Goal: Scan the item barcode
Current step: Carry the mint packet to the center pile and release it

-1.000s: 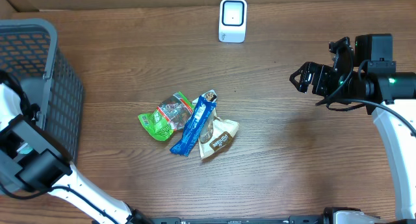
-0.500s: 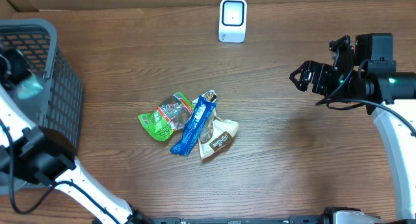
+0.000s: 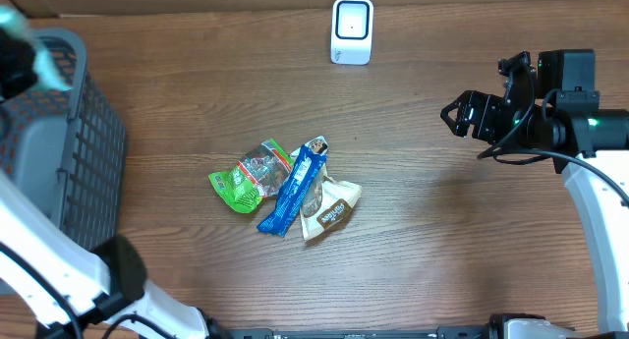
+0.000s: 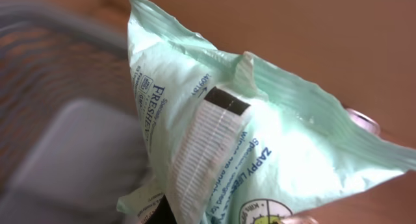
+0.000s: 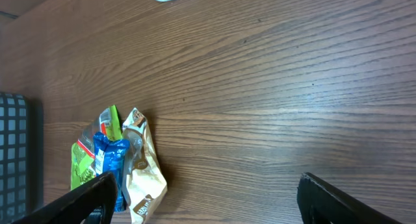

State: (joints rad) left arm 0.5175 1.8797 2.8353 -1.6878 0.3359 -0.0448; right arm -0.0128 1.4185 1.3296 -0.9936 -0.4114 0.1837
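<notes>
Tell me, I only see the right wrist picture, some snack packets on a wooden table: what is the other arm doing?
Observer: The left gripper is shut on a pale green packet; its printed back fills the left wrist view.
Operator: Where is that?
Observer: Overhead, it hangs over the far corner of the grey basket, at the table's left.
Operator: Any scanner?
Observer: A white scanner stands at the far edge, apart from the loose packets.

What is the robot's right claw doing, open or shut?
Open. The right wrist view shows the right gripper with its two fingers far apart at the picture's bottom corners, bare table and snack packets showing between them.
</notes>
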